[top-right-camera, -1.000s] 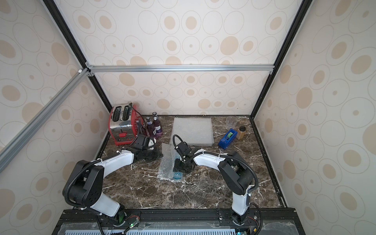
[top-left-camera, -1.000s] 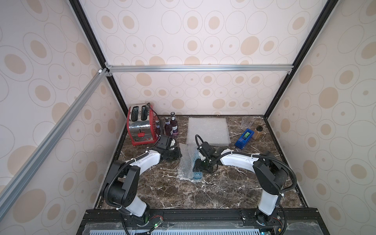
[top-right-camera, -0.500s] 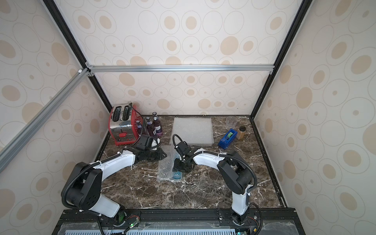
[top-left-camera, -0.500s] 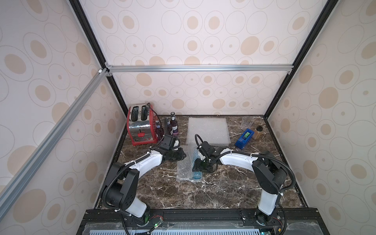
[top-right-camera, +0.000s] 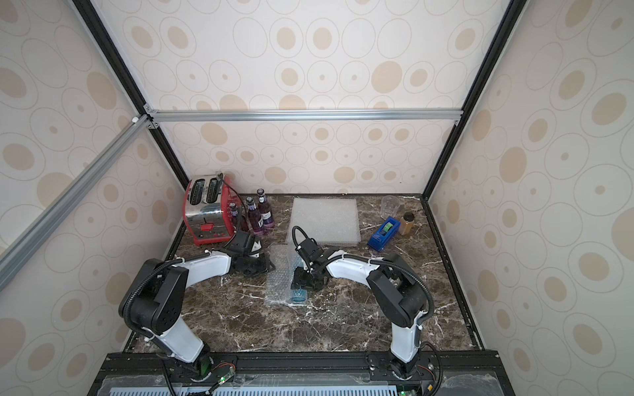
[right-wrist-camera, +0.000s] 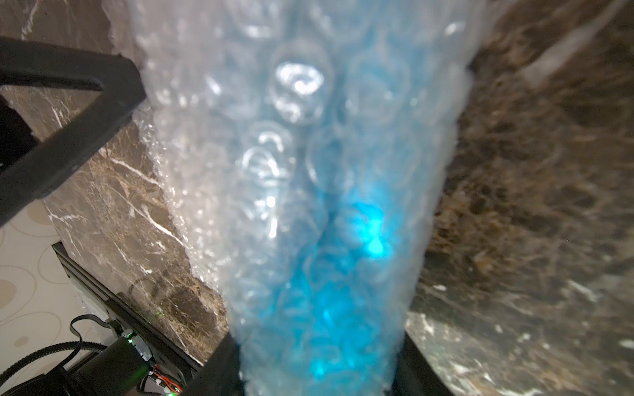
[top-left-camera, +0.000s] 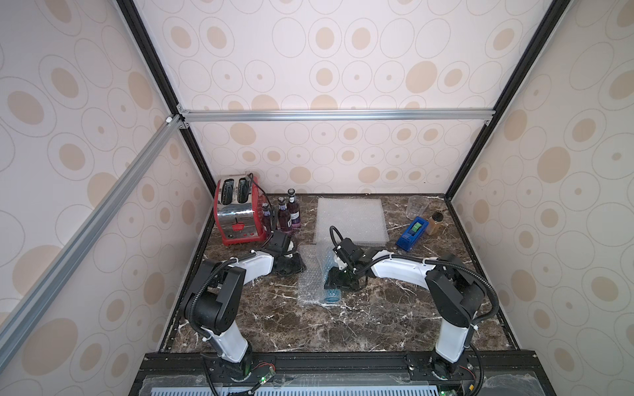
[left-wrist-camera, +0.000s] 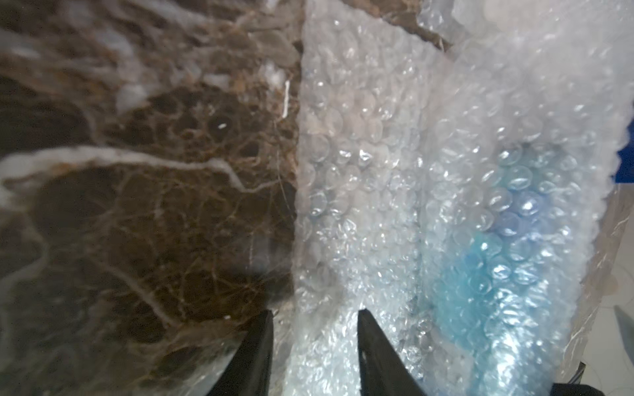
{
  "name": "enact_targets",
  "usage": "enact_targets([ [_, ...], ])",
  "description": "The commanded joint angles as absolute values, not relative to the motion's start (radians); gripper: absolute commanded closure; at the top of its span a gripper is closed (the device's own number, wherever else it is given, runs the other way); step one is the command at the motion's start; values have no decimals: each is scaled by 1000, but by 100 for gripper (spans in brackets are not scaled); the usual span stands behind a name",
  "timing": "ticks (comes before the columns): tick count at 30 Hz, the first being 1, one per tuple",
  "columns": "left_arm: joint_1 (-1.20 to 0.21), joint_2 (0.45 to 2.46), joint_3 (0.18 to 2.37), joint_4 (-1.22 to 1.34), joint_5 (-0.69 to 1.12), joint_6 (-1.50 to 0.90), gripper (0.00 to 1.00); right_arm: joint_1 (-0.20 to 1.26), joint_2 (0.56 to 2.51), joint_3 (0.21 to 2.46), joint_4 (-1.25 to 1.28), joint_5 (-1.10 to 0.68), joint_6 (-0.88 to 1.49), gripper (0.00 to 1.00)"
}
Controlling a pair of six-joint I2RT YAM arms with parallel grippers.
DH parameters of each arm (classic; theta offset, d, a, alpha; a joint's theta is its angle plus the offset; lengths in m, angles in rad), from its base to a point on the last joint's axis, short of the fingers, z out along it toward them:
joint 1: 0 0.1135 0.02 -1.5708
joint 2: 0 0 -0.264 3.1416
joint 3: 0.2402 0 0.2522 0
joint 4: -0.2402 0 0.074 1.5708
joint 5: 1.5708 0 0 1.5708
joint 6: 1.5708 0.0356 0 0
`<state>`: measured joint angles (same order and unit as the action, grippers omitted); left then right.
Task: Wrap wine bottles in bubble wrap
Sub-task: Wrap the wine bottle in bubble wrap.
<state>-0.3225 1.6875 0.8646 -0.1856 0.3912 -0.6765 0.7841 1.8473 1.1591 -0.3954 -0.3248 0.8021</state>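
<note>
Right fingers point(right-wrist-camera: 415, 370) clasp bubble wrap point(right-wrist-camera: 274, 137) holding blue bottle point(top-left-camera: 331, 295); left fingers point(left-wrist-camera: 377, 353) parted, gripping nothing.

red toaster point(top-left-camera: 236, 212), cup point(top-left-camera: 417, 206), jar point(top-left-camera: 435, 223), tape dispenser point(top-left-camera: 411, 233)

Worktop point(top-left-camera: 343, 325) dk brown marble w/ white veins; bubble wrap point(top-left-camera: 310, 277) clear-whitish, blue bottle point(top-left-camera: 332, 295) showing bright thru it; purple bottles point(top-left-camera: 284, 221) w/ dark caps; toaster point(top-left-camera: 236, 214) red + chrome; tape dispenser point(top-left-camera: 411, 234) blue w/ green roll; jar point(top-left-camera: 435, 223) amber, blk lid; walls point(top-left-camera: 343, 68) cream w/ tan ovals.
</note>
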Motion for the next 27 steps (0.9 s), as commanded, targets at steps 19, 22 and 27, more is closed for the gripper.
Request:
enact_targets([
  [19,-375,1567,902,-103,597,-685,100,782,1904,1135,-437,-289,788,64],
  [22,-399,1598,947,-114,660,-689,100,782,1899,1135,-429,-302,788,64],
  [27,-459,1658,1015,-156,696,-677,100,782,1908,1150,-437,-306,781,64],
])
